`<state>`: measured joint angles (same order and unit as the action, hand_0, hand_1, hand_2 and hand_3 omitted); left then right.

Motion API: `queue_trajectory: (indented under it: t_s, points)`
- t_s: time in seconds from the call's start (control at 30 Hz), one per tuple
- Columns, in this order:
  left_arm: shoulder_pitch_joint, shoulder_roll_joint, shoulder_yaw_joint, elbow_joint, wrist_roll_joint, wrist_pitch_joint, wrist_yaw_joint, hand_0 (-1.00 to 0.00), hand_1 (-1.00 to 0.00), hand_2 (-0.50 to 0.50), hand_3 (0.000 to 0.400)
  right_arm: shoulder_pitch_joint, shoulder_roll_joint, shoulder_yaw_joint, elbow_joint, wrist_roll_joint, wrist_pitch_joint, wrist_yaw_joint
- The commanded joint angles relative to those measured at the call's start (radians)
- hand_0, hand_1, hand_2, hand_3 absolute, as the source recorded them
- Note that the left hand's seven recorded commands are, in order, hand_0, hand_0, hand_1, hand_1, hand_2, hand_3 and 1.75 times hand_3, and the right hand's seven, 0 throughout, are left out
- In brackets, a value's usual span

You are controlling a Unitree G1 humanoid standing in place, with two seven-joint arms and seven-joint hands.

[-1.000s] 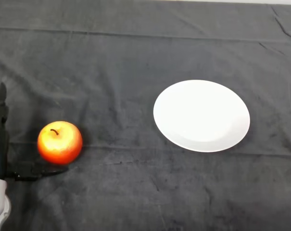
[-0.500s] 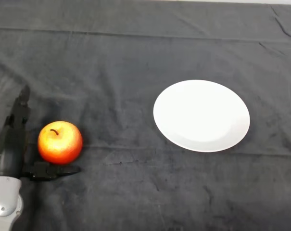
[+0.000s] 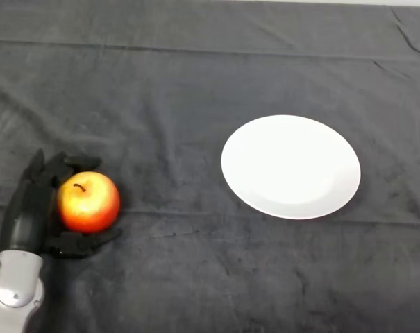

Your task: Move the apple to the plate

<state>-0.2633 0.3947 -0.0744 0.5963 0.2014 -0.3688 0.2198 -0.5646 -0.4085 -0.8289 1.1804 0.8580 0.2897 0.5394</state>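
The apple [image 3: 89, 202] rests on the worktop [image 3: 196, 270] at the near left, stem up and tilted slightly toward the left, well apart from the white plate [image 3: 291, 166], which lies flat to the right of centre with nothing on it. The robot hand [image 3: 30, 211] sits on the apple's left side with its palm against or just beside the fruit; the fingers [image 3: 76, 162] curl round the far side and the thumb [image 3: 85, 241] reaches under the near side, so the apple is cradled between them. Whether the grip is fully tight cannot be confirmed from this view. Handling judgement: the apple is a firm, rounded body of moderate weight with a smooth, waxy skin, so it will not deform under pressure but may slip or roll out of a shallow pinch. The best hold is across the widest part, with fingers and thumb on opposite sides and the palm backing the fruit; avoid the stem and the tapering top and bottom, where the contact surface falls away. Apply steady, moderate force: excessive pressure may bruise the flesh. The dark cloth on the worktop is soft and creased, and may drag on the thumb. Set the apple down gently near the middle of the plate, since it can roll on the smooth surface.
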Motion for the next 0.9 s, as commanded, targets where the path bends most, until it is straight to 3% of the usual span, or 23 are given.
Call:
queue_trajectory:
  t_s: [0.03, 0.27, 0.6, 0.9]
  points:
    - [-0.032, 0.011, -0.034, 0.014, 0.02, 0.028, -0.012, -1.0, -1.0, 0.0, 0.4, -0.023, -0.008, -0.0165, -0.007, -0.0105, 0.007, -0.0124]
    - [-0.049, 0.007, -0.047, -0.048, 0.031, 0.085, -0.013, -1.0, -1.0, 0.0, 0.4, -0.023, -0.008, -0.0164, -0.008, -0.0104, 0.007, -0.0126]
    - [-0.073, -0.033, -0.106, -0.223, 0.073, 0.209, 0.011, -1.0, -1.0, 0.0, 0.4, -0.023, -0.007, -0.016, -0.01, -0.0104, 0.007, -0.0136]
    - [-0.14, -0.083, -0.203, -0.236, 0.099, 0.238, 0.051, -1.0, -1.0, 0.0, 0.4, -0.022, -0.007, -0.0155, -0.011, -0.0105, 0.007, -0.0145]
